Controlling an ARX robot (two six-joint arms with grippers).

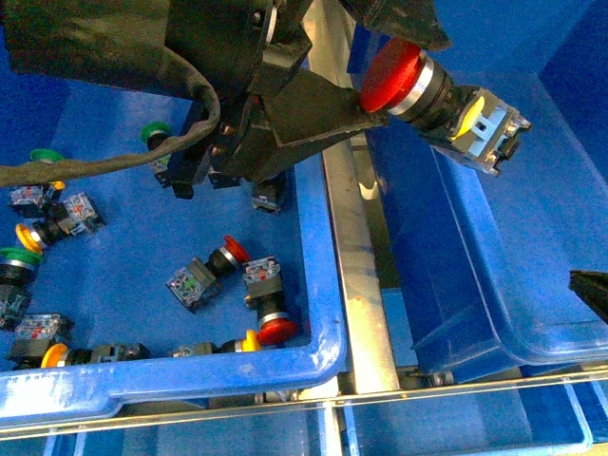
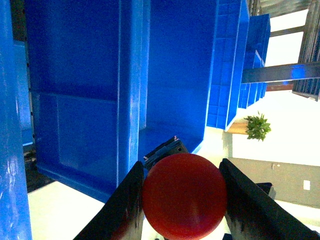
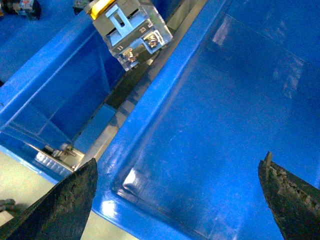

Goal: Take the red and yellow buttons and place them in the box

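My left gripper [image 1: 385,71] is shut on a red button [image 1: 394,76], held in the air above the near-left edge of the box [image 1: 456,285]. Its clear contact block [image 1: 489,122] points out over the box. In the left wrist view the red cap [image 2: 184,195] fills the space between both fingers [image 2: 127,205]. My right gripper [image 3: 175,200] is open over the box floor [image 3: 225,100] with nothing between its fingers; the held button's block [image 3: 132,32] hangs above it. More red buttons [image 1: 277,330], [image 1: 235,249] and yellow buttons [image 1: 28,235], [image 1: 54,354] lie in the left bin [image 1: 190,375].
Green-capped buttons [image 1: 157,133], [image 1: 45,155] lie among the others in the left bin. A metal rail [image 1: 356,256] runs between the bin and the box. My right gripper's tip [image 1: 591,290] shows at the right edge. Further blue bins [image 2: 235,60] stand behind.
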